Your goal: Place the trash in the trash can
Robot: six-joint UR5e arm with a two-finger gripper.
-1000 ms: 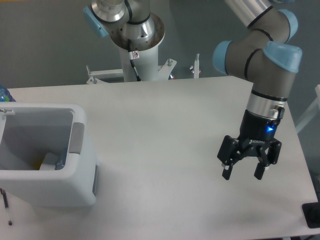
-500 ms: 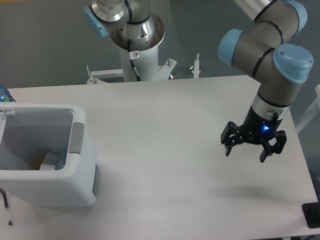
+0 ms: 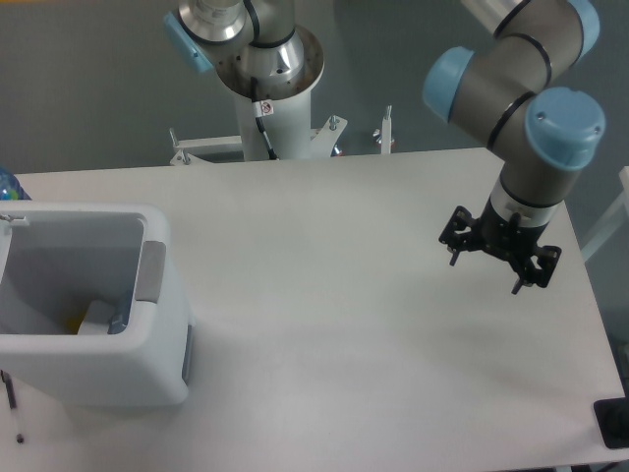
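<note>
Since a second ago my tool (image 3: 497,266) has come down toward the bench (image 3: 324,295) and turned: it hung higher with fingers pointing down at the right side, and now it sits lower, rolled so the fingers splay toward the camera.

Near ground first. Trash can (image 3: 93,320) stands at the left front edge of the bench, open top facing up, grey panel on the side toward me. Inside, low against the near wall, I can make out a pale flat piece, probably the paper packet (image 3: 95,317), and beside it a bluish bit that may be the bottle cap (image 3: 118,322). A yellow speck next to them I cannot identify. No trash shows on the open bench surface.

Mid distance, right side. My tool hangs over the bench, well apart from the trash can, which lies far to its left and nearer the camera. Fingers are spread wide with nothing between them.

Far. Forearm comes in from the upper right, wrist bent down over the tool. Mounting column (image 3: 265,69) stands behind the rear edge.

Judgement: both items look binned, so the task reads as done or nearly so.
</note>
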